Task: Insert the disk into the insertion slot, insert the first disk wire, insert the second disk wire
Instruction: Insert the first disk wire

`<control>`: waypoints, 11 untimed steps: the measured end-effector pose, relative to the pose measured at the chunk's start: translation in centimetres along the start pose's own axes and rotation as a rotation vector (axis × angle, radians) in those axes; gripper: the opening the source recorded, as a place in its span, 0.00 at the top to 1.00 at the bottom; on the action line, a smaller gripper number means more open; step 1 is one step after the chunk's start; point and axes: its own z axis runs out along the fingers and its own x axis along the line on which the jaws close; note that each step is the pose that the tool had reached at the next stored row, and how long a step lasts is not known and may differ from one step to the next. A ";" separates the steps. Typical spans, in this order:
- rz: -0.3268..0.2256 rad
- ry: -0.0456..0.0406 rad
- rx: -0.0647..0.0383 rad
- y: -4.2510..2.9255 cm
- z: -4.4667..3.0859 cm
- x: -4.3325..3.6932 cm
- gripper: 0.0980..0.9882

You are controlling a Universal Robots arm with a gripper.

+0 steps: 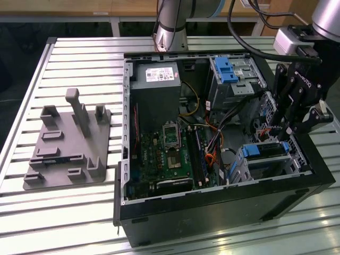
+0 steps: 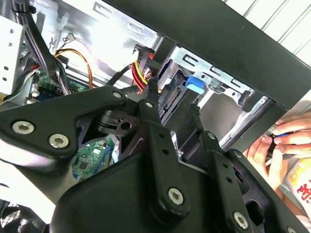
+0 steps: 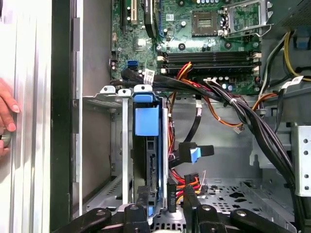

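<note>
The disk in its bright blue frame sits inside the insertion slot, the low grey cage at the case's near corner on the exterior view's right. In the first wrist view the disk stands edge-on in the cage. My gripper hangs just above it, open. Between the fingers lies a black connector with red and yellow wires, close beside the disk. A blue-tipped connector on a black wire hangs loose nearby. The second wrist view has my gripper over the blue tab.
The open computer case lies on a slatted metal table. A taller cage with a blue latch stands at the back. Thick cable bundles cross beside the disk. A grey fixture sits on the exterior view's left. A person's hand rests outside the case wall.
</note>
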 end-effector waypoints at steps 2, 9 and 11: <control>0.000 0.0036 0.001 -0.01 0.06 -0.34 0.64; 0.000 0.0043 0.001 -0.01 0.06 -0.37 0.64; 0.000 0.0043 0.001 -0.01 0.06 -0.37 0.64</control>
